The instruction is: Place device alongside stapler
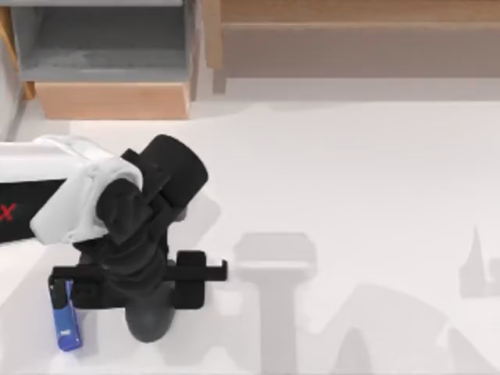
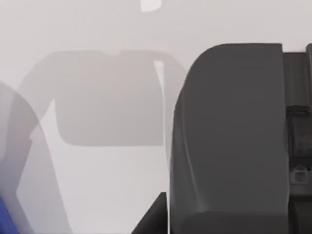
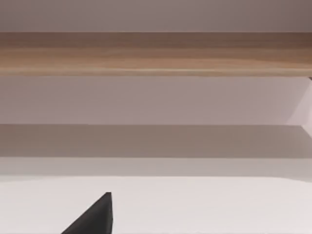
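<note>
**Blue stapler and dark device at the table's near-left corner**

The stapler is small, long and blue, lying flat near the table's left edge, its far end hidden under dark gripper parts. Just to its right sits the device, a rounded dark grey object, partly covered from above.

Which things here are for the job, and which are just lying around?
For the job:
- blue stapler, near the table's left edge
- dark grey device, beside the stapler
- left gripper, open over the device

Just there:
- wooden shelf and grey box at the back
- right gripper, idle, facing the shelf
</note>
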You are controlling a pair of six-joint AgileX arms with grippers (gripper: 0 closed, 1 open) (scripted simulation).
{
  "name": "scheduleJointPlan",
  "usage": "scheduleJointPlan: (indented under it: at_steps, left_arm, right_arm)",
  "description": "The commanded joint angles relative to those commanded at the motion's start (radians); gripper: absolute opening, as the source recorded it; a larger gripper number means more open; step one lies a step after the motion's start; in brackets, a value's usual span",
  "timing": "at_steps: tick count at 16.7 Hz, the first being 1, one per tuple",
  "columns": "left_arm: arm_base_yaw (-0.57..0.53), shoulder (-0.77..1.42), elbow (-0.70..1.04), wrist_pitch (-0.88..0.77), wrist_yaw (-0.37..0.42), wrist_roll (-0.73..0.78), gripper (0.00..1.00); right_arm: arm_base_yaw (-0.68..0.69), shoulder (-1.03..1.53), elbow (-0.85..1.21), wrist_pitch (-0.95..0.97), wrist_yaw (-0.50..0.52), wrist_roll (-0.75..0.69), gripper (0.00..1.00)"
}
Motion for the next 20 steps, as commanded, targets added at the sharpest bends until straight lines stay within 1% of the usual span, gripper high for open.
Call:
scheduleJointPlan:
  at_steps: [5,18,19,20]
  left_arm:
    - [0.000,0.004,-0.004,0.000,0.000,0.000,0.00]
    - [0.000,0.004,-0.004,0.000,0.000,0.000,0.98]
    - [0.000,0.004,-0.004,0.000,0.000,0.000,1.00]
    - [0.000,0.004,-0.004,0.000,0.000,0.000,1.00]
  right_arm:
    - [0.000,0.000,0.000,0.000,0.000,0.000,1.00]
    - [0.000,0.000,0.000,0.000,0.000,0.000,1.00]
    - [0.000,0.000,0.000,0.000,0.000,0.000,1.00]
    - [0.000,0.000,0.000,0.000,0.000,0.000,1.00]
